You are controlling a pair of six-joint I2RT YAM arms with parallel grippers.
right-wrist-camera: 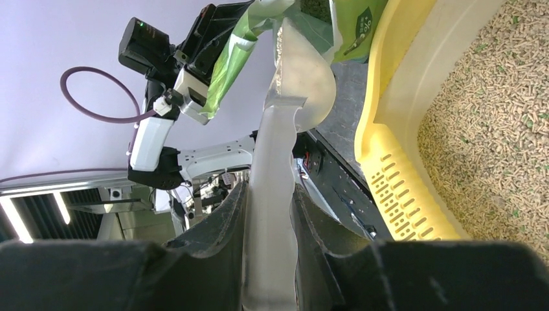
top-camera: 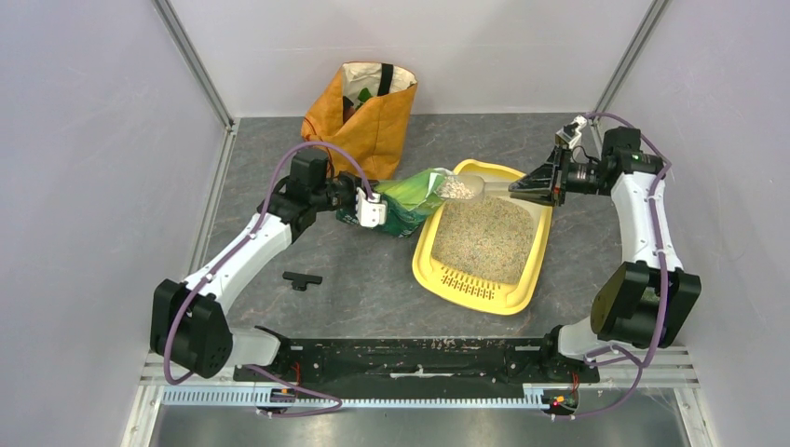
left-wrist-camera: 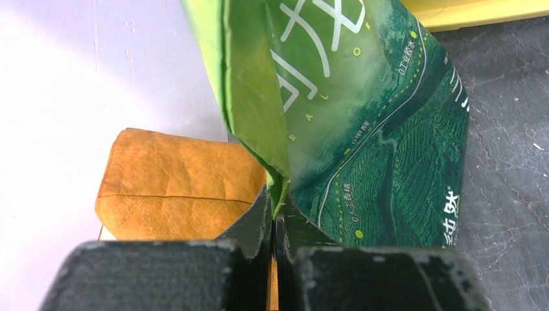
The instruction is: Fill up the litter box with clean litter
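Observation:
The yellow litter box lies right of centre, its floor covered with beige litter. The green litter bag lies tilted beside its far left corner, mouth toward the box. My left gripper is shut on a fold of the bag, the jaws pinching its edge. My right gripper is shut on the handle of a clear plastic scoop that holds litter, level at the bag's mouth over the box's far end. In the right wrist view the scoop sits between my fingers, next to the box rim.
An orange shopping bag stands at the back, behind the green bag, and also shows in the left wrist view. A small black part lies on the grey table left of the box. White walls enclose the table on three sides.

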